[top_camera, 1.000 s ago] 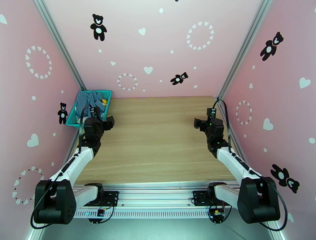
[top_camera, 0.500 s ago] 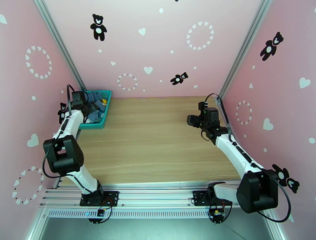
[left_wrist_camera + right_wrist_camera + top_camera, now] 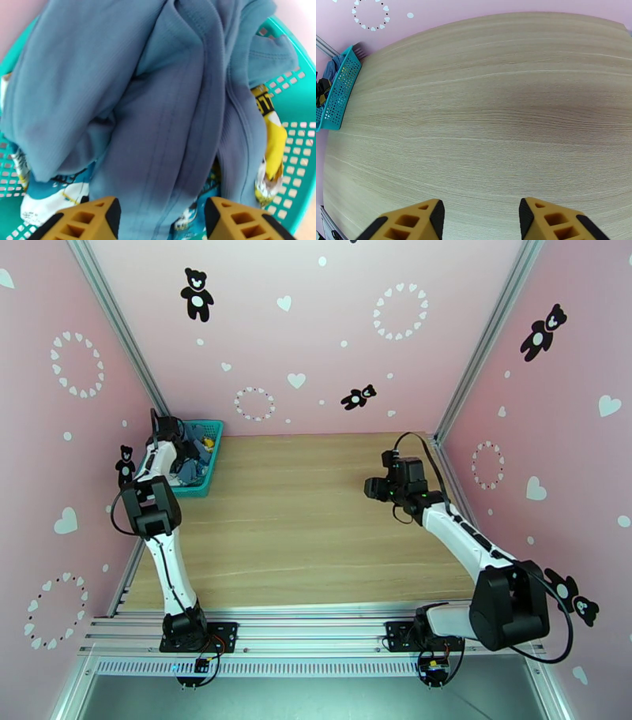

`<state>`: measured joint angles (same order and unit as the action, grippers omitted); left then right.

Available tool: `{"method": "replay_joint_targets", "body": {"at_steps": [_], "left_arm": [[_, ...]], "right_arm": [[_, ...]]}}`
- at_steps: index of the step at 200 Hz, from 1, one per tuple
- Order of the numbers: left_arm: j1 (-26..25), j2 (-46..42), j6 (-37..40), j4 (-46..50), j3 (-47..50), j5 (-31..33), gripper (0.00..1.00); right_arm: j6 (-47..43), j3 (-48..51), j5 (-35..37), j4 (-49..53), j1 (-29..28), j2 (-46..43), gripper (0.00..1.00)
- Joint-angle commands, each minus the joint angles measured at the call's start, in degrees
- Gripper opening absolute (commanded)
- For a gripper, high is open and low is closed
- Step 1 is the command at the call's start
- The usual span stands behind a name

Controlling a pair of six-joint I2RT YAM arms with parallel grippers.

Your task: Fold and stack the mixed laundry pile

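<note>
Listing by size, largest first:

Worktop (image 3: 316, 524): pale wood grain, enclosed by pink walls printed with bears and hearts; both arms are bolted at its near edge.

Right arm (image 3: 462, 536): white and black, reaching from the near right corner toward the middle-right of the worktop.

Left arm (image 3: 154, 508): stretched forward along the left side, its wrist over the far left corner.

Basket (image 3: 193, 491): teal plastic mesh, standing in the far left corner of the worktop and touching the left wall; both garments lie inside it.

Tank top (image 3: 158, 98): dusty blue, ribbed and crumpled; it lies on top of the pile and covers most of the basket's opening.

Printed cloth (image 3: 272, 146): white with yellow and blue print, underneath the tank top; it shows at the right side and along the lower left edge.

Left pincer (image 3: 160, 217): directly above the basket; its yellow fingers (image 3: 94, 217) stand apart over a fold of the tank top, with nothing clamped.

Right pincer (image 3: 480, 221): poised over plain wood, well apart from the basket; its jaws are parted and hold nothing.
</note>
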<state>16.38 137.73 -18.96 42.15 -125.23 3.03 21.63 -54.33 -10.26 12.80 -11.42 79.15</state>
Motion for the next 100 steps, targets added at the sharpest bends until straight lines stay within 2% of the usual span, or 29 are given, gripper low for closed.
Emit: {"method": "replay_joint_targets", "body": {"at_steps": [1,14,38,54,77,94,100], "left_arm": [[0.2,2.5,-2.1,3.5,-5.6,0.8,0.59],[0.1,3.8,-2.1,4.5,-7.4,1.6,0.56],[-0.3,5.8,-1.6,6.3,-10.4,2.5,0.44],[-0.3,7.0,-1.6,8.4,-12.9,2.6,0.31],[-0.4,5.5,-1.4,7.3,-11.7,2.1,0.12],[-0.4,4.0,-0.9,6.1,-11.0,1.5,0.00],[-0.4,3.5,-0.7,5.8,-11.1,1.2,0.00]], "right_arm": [[-0.5,-1.3,-1.4,0.8,-0.3,1.3,0.52],[-0.5,-1.5,-2.0,0.7,-0.2,1.8,0.52],[-0.5,-1.8,-2.9,0.8,-0.4,2.1,0.51],[-0.7,-2.1,-2.9,1.1,-0.3,2.0,0.51],[-1.1,-2.4,-2.7,1.6,-0.4,1.8,0.51],[-1.2,-2.3,-2.4,2.0,-0.4,1.8,0.50],[-1.4,-2.3,-2.4,2.1,-0.3,1.7,0.50]]}}
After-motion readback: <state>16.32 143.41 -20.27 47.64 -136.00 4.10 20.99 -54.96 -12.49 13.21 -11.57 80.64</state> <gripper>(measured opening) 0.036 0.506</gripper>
